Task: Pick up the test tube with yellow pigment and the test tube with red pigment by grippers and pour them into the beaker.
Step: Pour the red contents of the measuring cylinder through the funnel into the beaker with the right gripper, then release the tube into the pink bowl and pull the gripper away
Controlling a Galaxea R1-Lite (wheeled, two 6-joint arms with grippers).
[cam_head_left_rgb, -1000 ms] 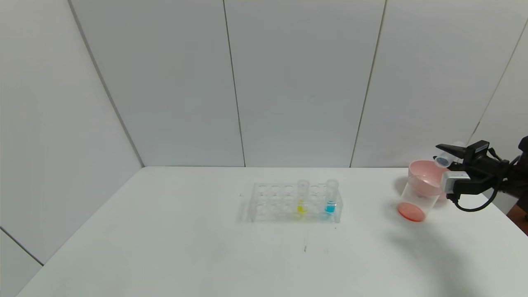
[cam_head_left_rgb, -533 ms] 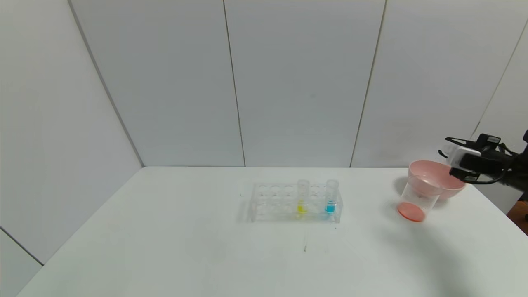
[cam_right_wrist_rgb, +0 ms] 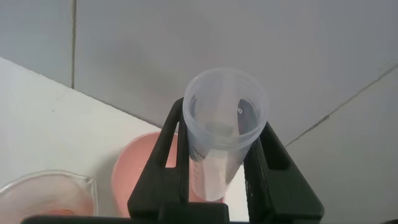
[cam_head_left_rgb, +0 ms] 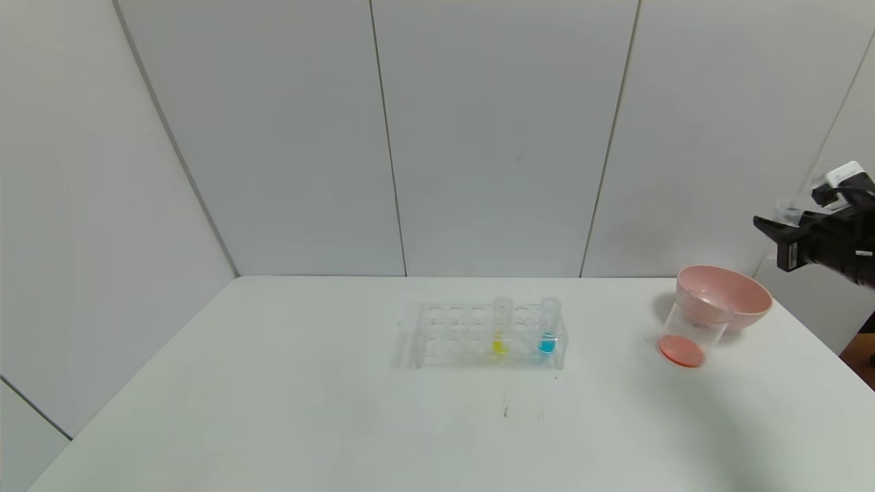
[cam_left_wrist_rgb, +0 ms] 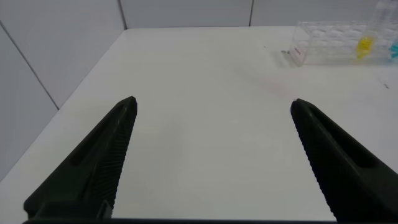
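My right gripper (cam_head_left_rgb: 770, 223) hangs in the air above and to the right of the pink bowl. It is shut on a clear test tube (cam_right_wrist_rgb: 221, 137) that shows no liquid, and the tube's open mouth faces the wrist camera. The beaker (cam_head_left_rgb: 690, 331) stands in front of the bowl with orange-red liquid at its bottom. The test tube with yellow pigment (cam_head_left_rgb: 501, 328) stands upright in the clear rack (cam_head_left_rgb: 451, 331); it also shows in the left wrist view (cam_left_wrist_rgb: 365, 43). My left gripper (cam_left_wrist_rgb: 212, 102) is open and empty over the table's left part, out of the head view.
A tube with blue liquid (cam_head_left_rgb: 548, 326) stands in the rack to the right of the yellow one. The pink bowl (cam_head_left_rgb: 731, 290) sits at the table's back right, touching the beaker. The table's right edge runs close to the bowl.
My right gripper has risen and drawn back to the right with the tube, away from over the beaker and bowl. The tube has turned from tipped over toward upright.
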